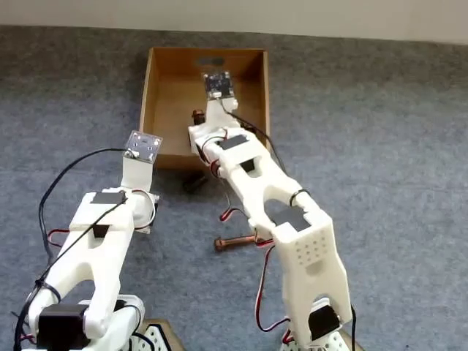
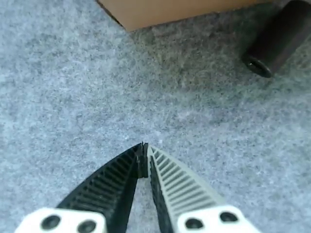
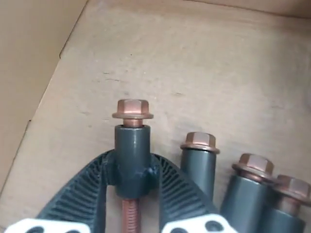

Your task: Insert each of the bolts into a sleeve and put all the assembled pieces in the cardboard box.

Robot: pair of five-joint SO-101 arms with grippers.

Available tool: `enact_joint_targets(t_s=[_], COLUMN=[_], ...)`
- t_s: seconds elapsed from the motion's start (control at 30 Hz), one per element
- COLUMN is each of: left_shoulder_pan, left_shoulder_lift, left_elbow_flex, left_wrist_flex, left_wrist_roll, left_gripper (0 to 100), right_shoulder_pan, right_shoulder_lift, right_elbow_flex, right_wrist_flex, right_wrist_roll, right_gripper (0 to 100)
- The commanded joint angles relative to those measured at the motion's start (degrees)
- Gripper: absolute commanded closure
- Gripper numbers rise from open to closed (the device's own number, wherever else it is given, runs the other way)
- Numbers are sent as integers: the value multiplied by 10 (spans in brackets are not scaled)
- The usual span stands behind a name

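My right gripper (image 3: 132, 164) is shut on a dark sleeve (image 3: 132, 145) with a copper bolt (image 3: 132, 110) through it, held low over the floor of the cardboard box (image 3: 160, 53). Three more sleeved bolts (image 3: 200, 162) lie beside it in the box. In the high view that arm reaches into the box (image 1: 150, 88). My left gripper (image 2: 145, 149) is shut on nothing above the carpet, near the box's front corner (image 2: 165, 9). A loose black sleeve (image 2: 276, 42) lies in front of the box (image 1: 192, 181). A loose copper bolt (image 1: 234, 242) lies on the carpet beside the right arm.
Grey carpet (image 1: 380, 146) covers the table, with open room to the right of the box and at the far left. Cables trail from both arms; the left arm's black cable (image 1: 58, 186) loops over the carpet.
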Motion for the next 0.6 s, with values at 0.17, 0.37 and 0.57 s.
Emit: enact_joint_targets(t_s=[0.17, 0.37, 0.57], left_shoulder_pan=[-1, -1, -1], left_shoulder_lift=[-1, -1, -1], left_elbow_flex=[-1, -1, -1], left_wrist_flex=[-10, -10, -10], left_wrist_roll=[-3, -3, -3], left_gripper=[973, 973, 973], right_shoulder_pan=[26, 22, 22], right_shoulder_lift=[-14, -18, -19], right_elbow_flex=[-57, -72, -73], right_wrist_flex=[76, 92, 93], right_wrist_roll=[-2, -2, -3], right_gripper=[992, 992, 851])
